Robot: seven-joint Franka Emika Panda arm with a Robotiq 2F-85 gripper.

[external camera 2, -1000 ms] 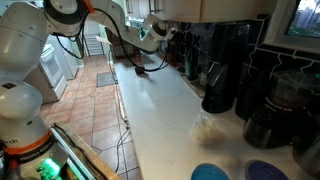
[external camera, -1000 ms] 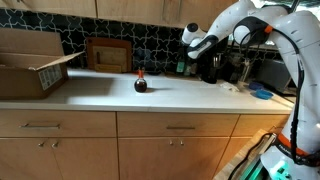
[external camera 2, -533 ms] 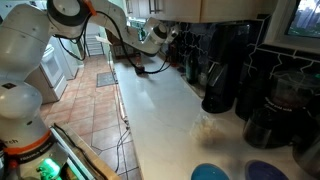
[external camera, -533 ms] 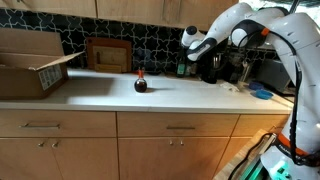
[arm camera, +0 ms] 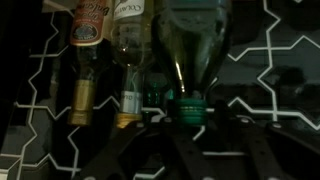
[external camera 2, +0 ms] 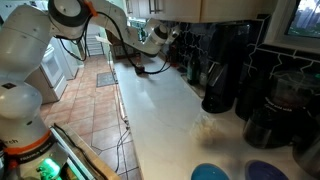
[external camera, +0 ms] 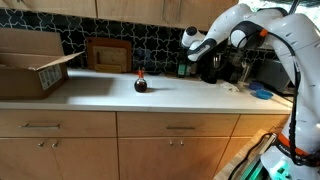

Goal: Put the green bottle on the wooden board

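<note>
The green bottle stands among other bottles against the tiled back wall. The wrist view is upside down, so its green cap points down, right in front of my gripper. The dark fingers look spread to either side of the cap and hold nothing. In an exterior view my gripper hovers at the back of the counter, just over the green bottle. The wooden board leans against the wall well away from it. In an exterior view my gripper is partway along the counter.
A squat dark bottle with a red cap stands mid-counter. An open cardboard box sits at one end. A dark and a clear bottle stand beside the green one. Dark coffee machines line the wall, and blue dishes lie near the counter's other end.
My gripper has edged slightly closer to the bottles at the back wall. Nothing else has moved.
</note>
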